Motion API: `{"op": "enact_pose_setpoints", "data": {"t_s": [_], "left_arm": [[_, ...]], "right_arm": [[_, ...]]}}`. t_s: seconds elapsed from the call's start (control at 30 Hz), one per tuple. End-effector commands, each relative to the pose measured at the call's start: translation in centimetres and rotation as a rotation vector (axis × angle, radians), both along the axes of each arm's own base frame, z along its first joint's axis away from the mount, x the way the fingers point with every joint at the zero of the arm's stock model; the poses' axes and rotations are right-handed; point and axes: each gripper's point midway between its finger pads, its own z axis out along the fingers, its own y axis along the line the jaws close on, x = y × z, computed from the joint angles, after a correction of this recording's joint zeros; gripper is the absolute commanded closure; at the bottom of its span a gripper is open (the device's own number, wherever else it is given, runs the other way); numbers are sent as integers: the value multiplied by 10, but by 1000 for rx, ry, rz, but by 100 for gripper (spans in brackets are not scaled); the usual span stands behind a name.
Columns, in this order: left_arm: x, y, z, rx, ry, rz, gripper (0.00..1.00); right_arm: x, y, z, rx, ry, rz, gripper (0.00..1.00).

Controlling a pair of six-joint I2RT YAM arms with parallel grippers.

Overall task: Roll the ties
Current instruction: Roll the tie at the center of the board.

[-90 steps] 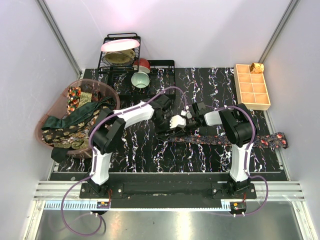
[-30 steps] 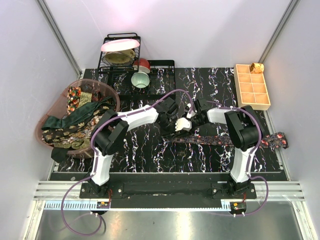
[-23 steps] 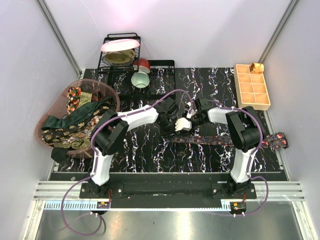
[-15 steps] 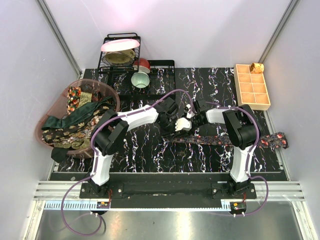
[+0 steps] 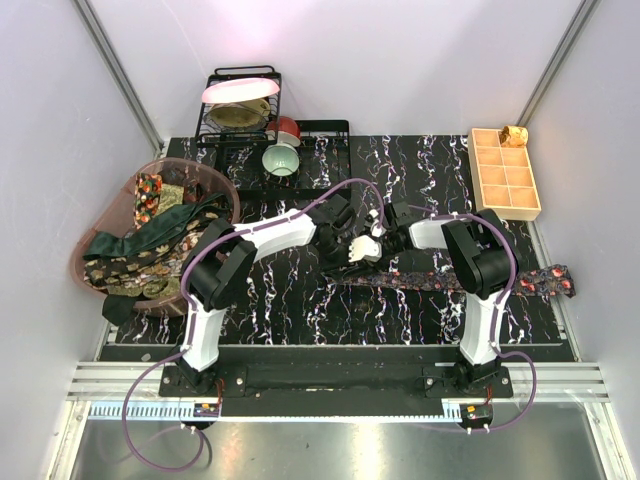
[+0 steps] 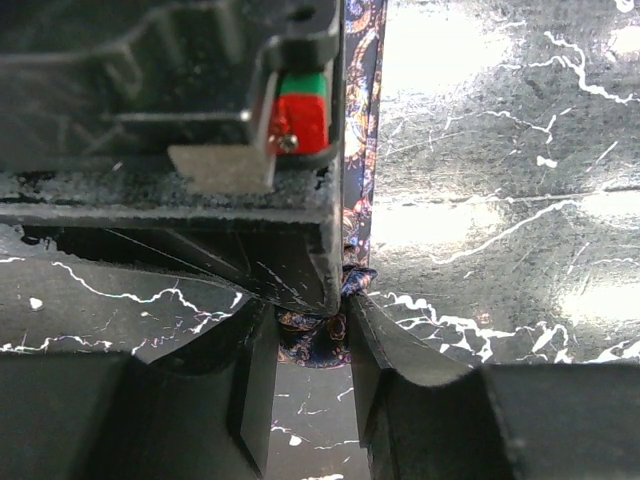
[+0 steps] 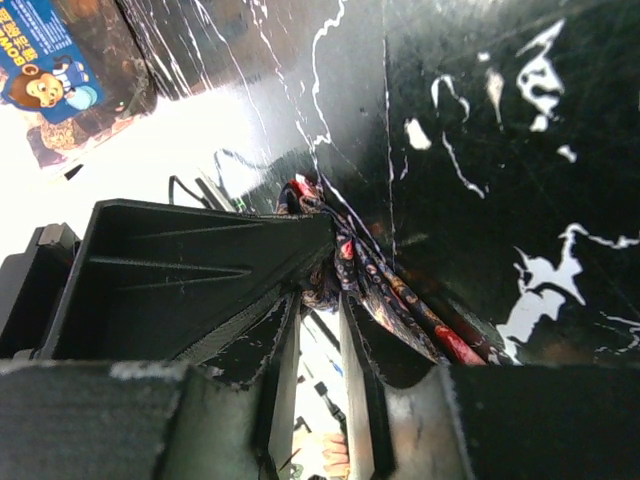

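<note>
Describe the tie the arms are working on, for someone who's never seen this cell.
On the black marbled table, look right of centre: the dark red-dotted tie lies stretched out, running from mid-table to the right edge. The other ties sit heaped in the pink basket at left; this is the only one on the table surface.

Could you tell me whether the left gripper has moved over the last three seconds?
Yes. The left gripper has shifted slightly right along the tie, away from the green bowl and toward the tan tray.

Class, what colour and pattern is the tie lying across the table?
The tie is dark navy with a small red and gold print, clearest in the right wrist view.
</note>
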Motion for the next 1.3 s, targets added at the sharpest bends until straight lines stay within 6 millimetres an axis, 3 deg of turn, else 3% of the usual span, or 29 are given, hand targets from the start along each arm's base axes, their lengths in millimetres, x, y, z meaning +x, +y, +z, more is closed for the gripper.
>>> {"op": "enact_pose_setpoints", "data": {"t_s": [0.0,0.13,0.5,0.7,0.83,1.1,1.27], "left_arm": [[2,-8,14,-38,-11,-26,66],[-1,-8,14,-49,5,-29,66],[-2,-11,19,-76,32,-20,66],[-1,-13,20,-84,34,-16,66],[-1,-9,19,-80,39,-9,66],[13,2,38,-120,5,33,44],[16,15,42,-136,-22,36,36]], "right_arm": [[-1,10,31,89,-79,33,71],[7,17,35,145,-94,-4,71],[7,19,10,110,-55,-32,73],[1,11,-7,33,-8,-39,100],[-2,7,-5,-3,-5,-28,100],[-1,-5,-11,-70,-17,-37,100],[0,-9,-15,-109,-24,-30,100]]}}
